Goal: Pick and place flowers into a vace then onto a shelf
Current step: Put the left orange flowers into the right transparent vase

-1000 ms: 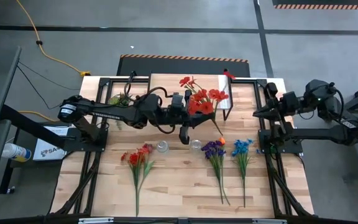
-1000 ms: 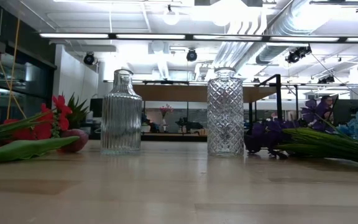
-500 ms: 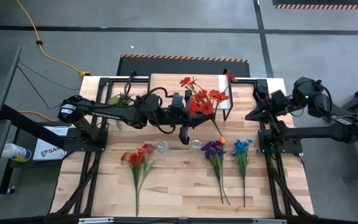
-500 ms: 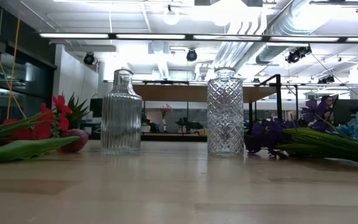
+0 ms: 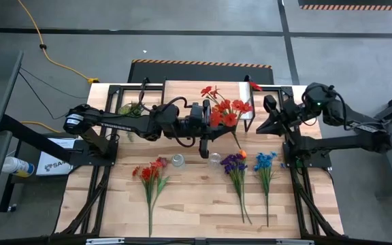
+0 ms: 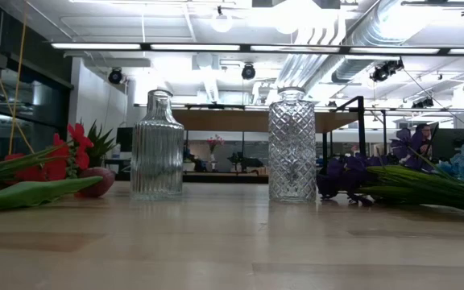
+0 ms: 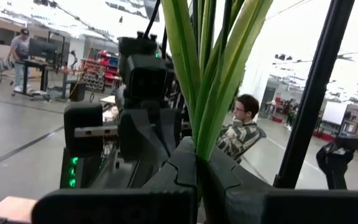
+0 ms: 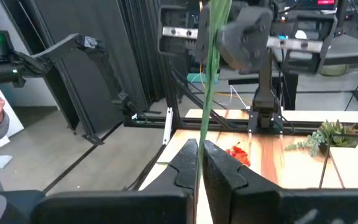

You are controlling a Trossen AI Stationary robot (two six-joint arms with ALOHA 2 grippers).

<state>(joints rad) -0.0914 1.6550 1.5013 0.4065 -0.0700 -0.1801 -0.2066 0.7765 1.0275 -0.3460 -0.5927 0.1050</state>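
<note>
Grey concrete floor surrounds the pale plank table (image 5: 196, 207), and the low light-wood shelf on thin dark legs (image 5: 182, 90) at its far edge is my marker. Since a second ago the right gripper (image 5: 267, 126) has swung in from the table's right edge and now sits just off the shelf's right end, pointing at the left arm. The left gripper (image 5: 211, 128), over the shelf's front edge, has nudged its load slightly towards that end. Its jaws are clamped on the green stems of a bunch of red artificial flowers (image 5: 224, 113), whose blooms hang over the right part of the shelf. The right jaws are closed. In its wrist view a thin green stem (image 8: 209, 74) runs up from the gap between them, but I cannot tell whether it is pinched or merely lines up. I read the approach as the two arms getting ready to work the red bunch together. Just in front of the shelf stand the ribbed clear glass bottle vase (image 6: 158, 145) and the diamond-cut clear glass vase (image 6: 292, 145), both empty, so no flower is placed yet. Further from the shelf, flat on the table, lie a second red bunch (image 5: 152, 173), a purple bunch with one orange bloom (image 5: 235, 163) and a blue bunch (image 5: 265, 161).
</note>
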